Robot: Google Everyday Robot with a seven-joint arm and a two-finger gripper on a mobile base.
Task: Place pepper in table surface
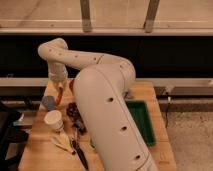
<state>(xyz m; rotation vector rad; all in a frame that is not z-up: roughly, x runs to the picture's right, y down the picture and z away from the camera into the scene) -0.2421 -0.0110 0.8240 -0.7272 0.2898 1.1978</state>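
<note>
The pepper [60, 94] is a slim orange-red piece hanging just under my gripper [59, 88], over the far left part of the light tan wooden table surface [37, 150]. The gripper points down from the white arm [102, 100] and looks shut on the pepper's upper end. The pepper's tip is close above the tabletop, beside a blue-grey object [48, 103]. I cannot tell whether it touches the wood. The arm hides the middle of the table.
A white cup [54, 120] stands front left of the gripper, with a dark grape cluster [74, 111] to its right. Pale yellow items [62, 142] and a dark utensil [80, 154] lie nearer. A green tray [142, 122] sits on the right. A sliver of reddish bowl [71, 85] shows behind the arm.
</note>
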